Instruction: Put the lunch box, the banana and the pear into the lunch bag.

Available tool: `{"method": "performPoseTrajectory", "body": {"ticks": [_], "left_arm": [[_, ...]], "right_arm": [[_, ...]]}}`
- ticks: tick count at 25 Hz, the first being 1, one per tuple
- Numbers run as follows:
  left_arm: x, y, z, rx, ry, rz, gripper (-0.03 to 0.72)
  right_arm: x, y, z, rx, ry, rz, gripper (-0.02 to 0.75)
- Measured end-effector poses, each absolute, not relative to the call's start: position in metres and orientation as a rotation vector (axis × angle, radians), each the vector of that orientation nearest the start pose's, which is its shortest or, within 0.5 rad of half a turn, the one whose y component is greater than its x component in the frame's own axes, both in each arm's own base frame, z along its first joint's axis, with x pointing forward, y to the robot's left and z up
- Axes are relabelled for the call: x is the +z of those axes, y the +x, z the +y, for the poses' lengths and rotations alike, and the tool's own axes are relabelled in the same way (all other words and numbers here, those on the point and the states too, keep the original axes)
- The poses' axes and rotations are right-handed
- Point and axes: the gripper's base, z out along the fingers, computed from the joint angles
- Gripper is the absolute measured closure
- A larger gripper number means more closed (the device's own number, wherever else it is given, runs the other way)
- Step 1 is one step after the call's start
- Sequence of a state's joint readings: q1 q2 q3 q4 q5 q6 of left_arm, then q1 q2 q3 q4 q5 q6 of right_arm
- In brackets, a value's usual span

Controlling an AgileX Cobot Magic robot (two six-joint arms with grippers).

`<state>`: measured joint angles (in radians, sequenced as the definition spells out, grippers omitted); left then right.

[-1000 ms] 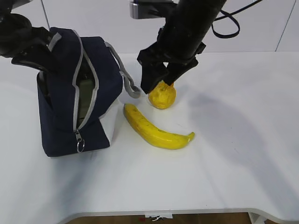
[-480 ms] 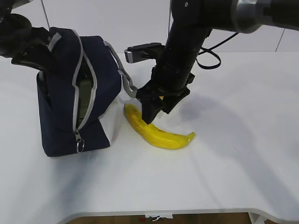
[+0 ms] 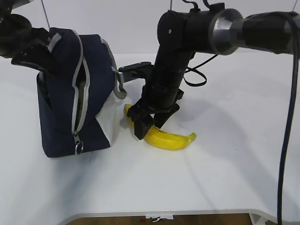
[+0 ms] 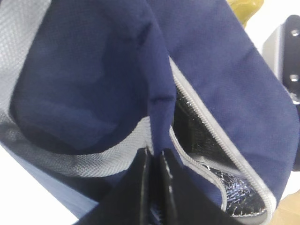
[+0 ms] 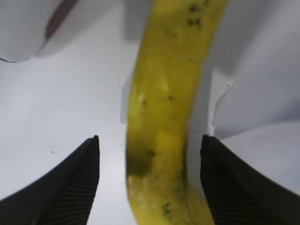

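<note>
The navy lunch bag [image 3: 63,110] stands at the left with its zipper open. My left gripper [image 3: 40,58] is shut on the fabric edge beside the opening [image 4: 153,157]; silver lining [image 4: 225,187] shows inside. The lunch box does not show clearly. The yellow banana [image 3: 171,139] lies on the table right of the bag. My right gripper [image 3: 147,127] is open and low over the banana's left half, one finger on each side [image 5: 150,183] of the banana [image 5: 164,117]. The pear is hidden behind the right arm in the exterior view.
The white table [image 3: 234,164] stretches to the right and front of the banana. A grey bag handle [image 3: 117,84] hangs close to the right arm. A black cable [image 3: 197,79] trails behind the right arm. A yellow bit [image 4: 243,9] shows past the bag's top.
My right arm has moved from above the pear down and left to the banana, jaws open, and now straddles it. The bag and left gripper have stayed put.
</note>
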<state>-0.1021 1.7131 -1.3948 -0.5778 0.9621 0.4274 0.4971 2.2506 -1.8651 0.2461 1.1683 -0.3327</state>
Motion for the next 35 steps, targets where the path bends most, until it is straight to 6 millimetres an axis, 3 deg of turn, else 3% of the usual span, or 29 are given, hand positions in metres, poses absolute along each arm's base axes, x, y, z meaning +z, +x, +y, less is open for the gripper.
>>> {"method": "performPoseTrajectory", "body": {"ticks": [9,17,30,35], "left_arm": [[0.288,0.358,-0.077,-0.625,0.374,2.599,0.690],[0.288,0.358,-0.077,-0.622,0.375,2.600,0.690],[0.288,0.358,-0.077,-0.622,0.375,2.600,0.690],[0.288,0.358,-0.077,-0.622,0.375,2.600,0.690]], "right_arm": [[0.161,0.400,0.238,0.313,-1.131,2.855,0.246],[0.161,0.397,0.236,0.314,-1.153,2.890,0.445],[0.162,0.397,0.236,0.304,-1.046,2.939,0.454],[0.173,0.392,0.230,0.267,-0.973,2.964,0.454]]}}
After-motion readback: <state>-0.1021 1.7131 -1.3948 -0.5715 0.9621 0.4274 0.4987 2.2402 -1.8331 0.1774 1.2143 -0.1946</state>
